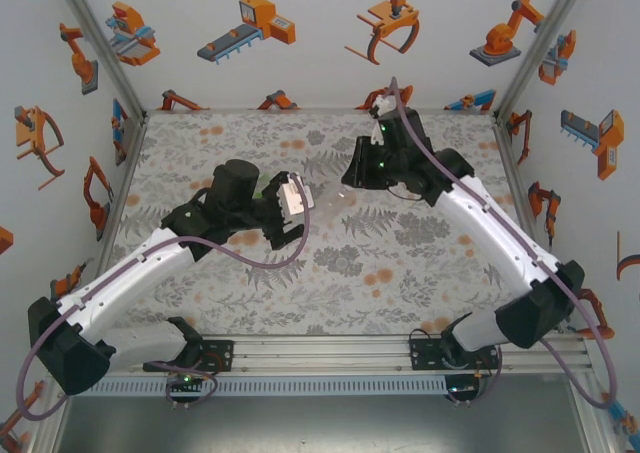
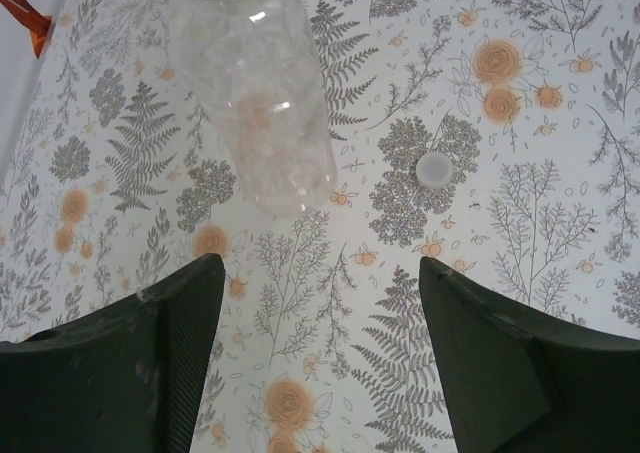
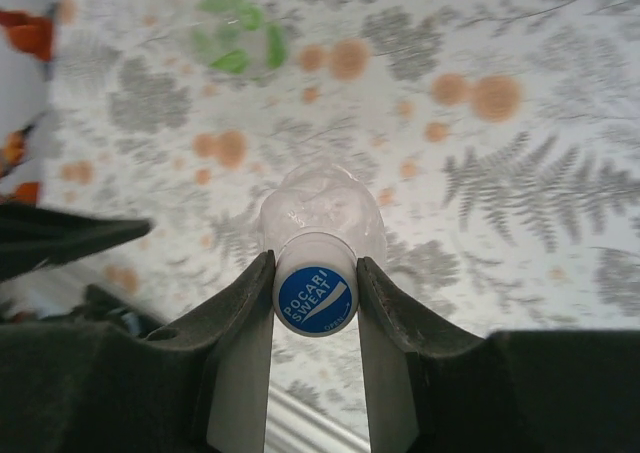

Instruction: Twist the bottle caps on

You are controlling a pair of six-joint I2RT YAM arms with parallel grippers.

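Right tool (image 3: 315,263) is clenched on a small round blue-and-white plastic cap (image 3: 315,301), with its two dark fingers (image 3: 245,313) pressing on either side. The cap sits on the neck of a clear crinkled plastic bottle (image 3: 322,211), whose body is largely hidden beneath cap and fingers. Beyond it, up and to the left, a translucent bottle with green patches (image 3: 236,39) is too blurred to read further. From above, the right tool (image 1: 362,173) is covered by its own wrist, so the grip is hard to make out.

Left tool (image 2: 322,268) is released, jaws wide apart over the bare floral bench (image 2: 560,93). Ahead of it is a clear plastic bottle (image 2: 262,103), its top cut off by the frame; whether it is the capped one I cannot tell. A small pale round cap (image 2: 434,168) lies on the bench, apart from that bottle and ahead of the left tool's right-hand finger.
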